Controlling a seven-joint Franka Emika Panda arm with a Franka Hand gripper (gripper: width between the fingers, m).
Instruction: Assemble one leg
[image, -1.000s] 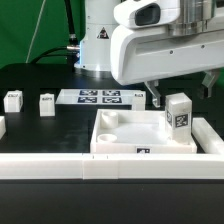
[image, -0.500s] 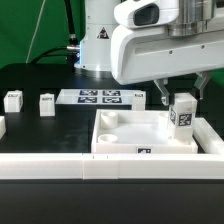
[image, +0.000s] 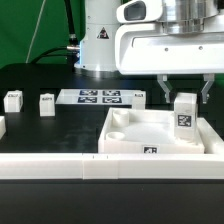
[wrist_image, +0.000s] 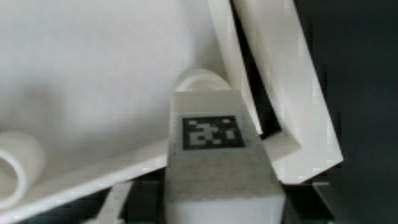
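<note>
The arm (image: 165, 40) fills the upper part of the exterior view and hangs over the black table (image: 40, 125), so I read this as work at the joint, not a reach for a new part. Below it lies the white tabletop (image: 125, 143), hollow side up so its corner sockets face the gripper. Two round sockets are open at the exterior view's left end of it. Behind, the marker board (image: 100, 97) lies flat on the table, well apart from the work.

The leg (image: 185, 115) stands upright inside the tabletop, toward the exterior view's right and close to the side wall. Its tag faces the camera. In the wrist view the leg (wrist_image: 217, 150) points into the angle where the tabletop (wrist_image: 89, 70) meets its raised rim. That fits a post being set into a corner socket, though I cannot see whether it is seated or only resting there.

Two spare white blocks (image: 46, 103) (image: 12, 99) wait near the marker board, out of the way.

The gripper (image: 186, 97) sits directly over the leg's top. Its jaws are closed, one finger on each side, and their dark pads seem to press against the post. So I judge they clamp the leg between them.
</note>
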